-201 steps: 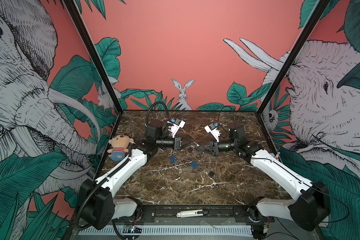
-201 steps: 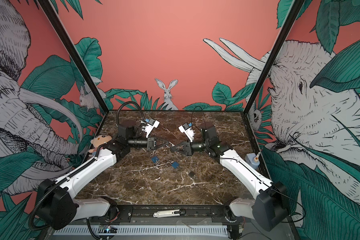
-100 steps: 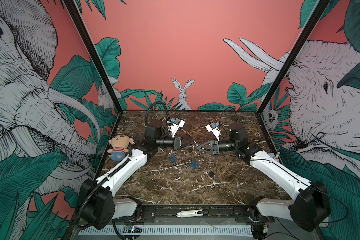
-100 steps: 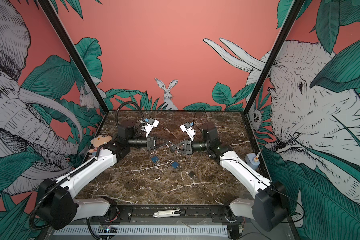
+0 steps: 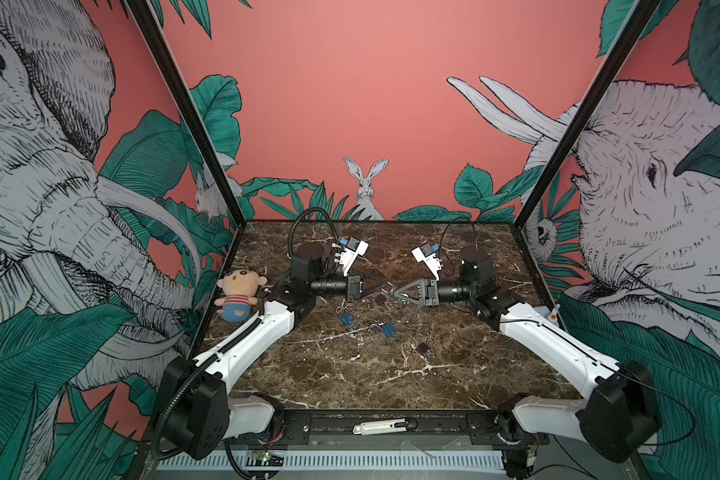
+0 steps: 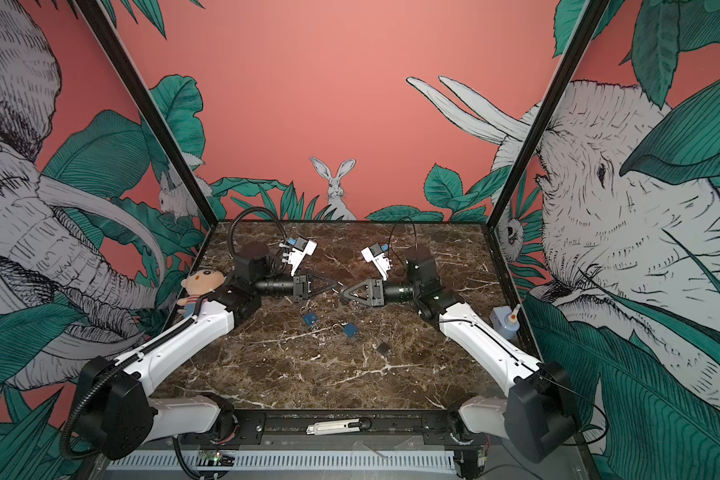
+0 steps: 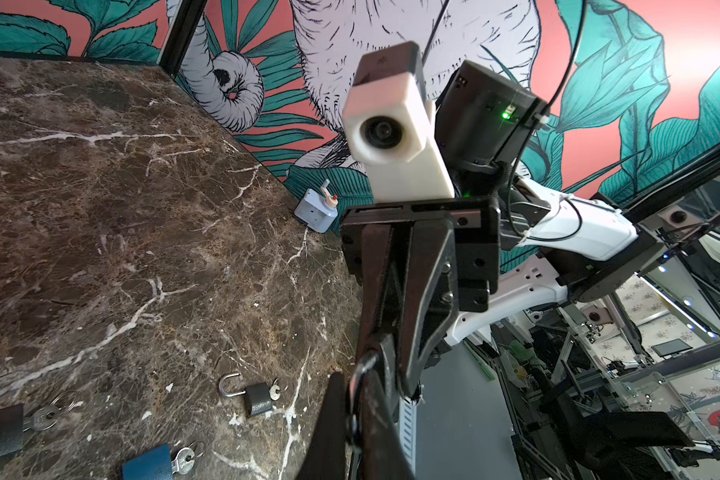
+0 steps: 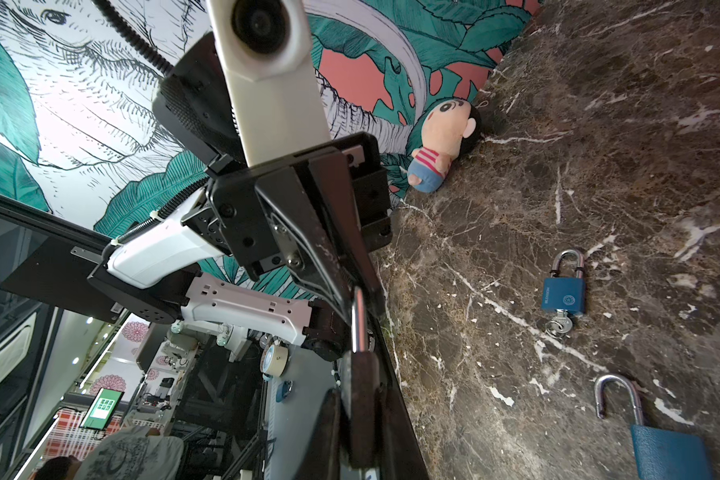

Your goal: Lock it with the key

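Observation:
Both grippers meet tip to tip above the middle of the marble table (image 5: 350,374). My right gripper (image 5: 391,293) (image 8: 358,395) is shut on the body of a dark padlock (image 8: 358,411). Its silver shackle (image 8: 358,320) (image 7: 360,363) runs straight into my left gripper (image 5: 385,286) (image 7: 354,399), which is shut on it. The held padlock's key is hidden. Below lie two blue padlocks (image 5: 346,318) (image 5: 388,329) and two black ones (image 5: 422,348), each with a key in it (image 8: 560,324) (image 7: 184,459) (image 7: 274,391).
A plush doll (image 5: 240,293) lies at the table's left edge. At the right edge stands a small grey-blue box with a lever (image 6: 504,322). A utility knife (image 5: 383,426) rests on the front rail. Dark frame posts mark the back corners.
My right gripper has turned slightly. The left arm and the padlocks on the table have not moved.

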Tool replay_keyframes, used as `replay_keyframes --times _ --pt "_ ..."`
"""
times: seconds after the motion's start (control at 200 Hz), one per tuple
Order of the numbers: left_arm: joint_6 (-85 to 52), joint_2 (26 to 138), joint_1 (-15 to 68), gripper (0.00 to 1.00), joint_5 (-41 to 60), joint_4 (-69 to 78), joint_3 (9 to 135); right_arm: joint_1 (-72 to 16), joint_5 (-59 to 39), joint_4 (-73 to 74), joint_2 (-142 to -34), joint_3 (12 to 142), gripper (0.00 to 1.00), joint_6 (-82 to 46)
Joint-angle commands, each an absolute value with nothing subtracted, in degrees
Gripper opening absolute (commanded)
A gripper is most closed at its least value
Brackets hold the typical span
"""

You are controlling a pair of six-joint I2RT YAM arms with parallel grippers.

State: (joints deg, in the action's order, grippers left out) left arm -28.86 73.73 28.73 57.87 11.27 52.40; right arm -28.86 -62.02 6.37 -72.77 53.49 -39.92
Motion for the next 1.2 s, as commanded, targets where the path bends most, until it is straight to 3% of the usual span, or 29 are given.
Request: replay_keyframes --times 0.0,1.19 --pt "-27.8 74.9 31.0 0.00 56.2 5.7 49.7 -29.7 -65.7 22.5 -71.5 55.3 0.00 -42.3" --pt "-39.9 75.0 42.9 0.00 51.8 19.9 40.2 -29.8 -63.8 30.2 -77.9 56.6 0.00 -45.0"
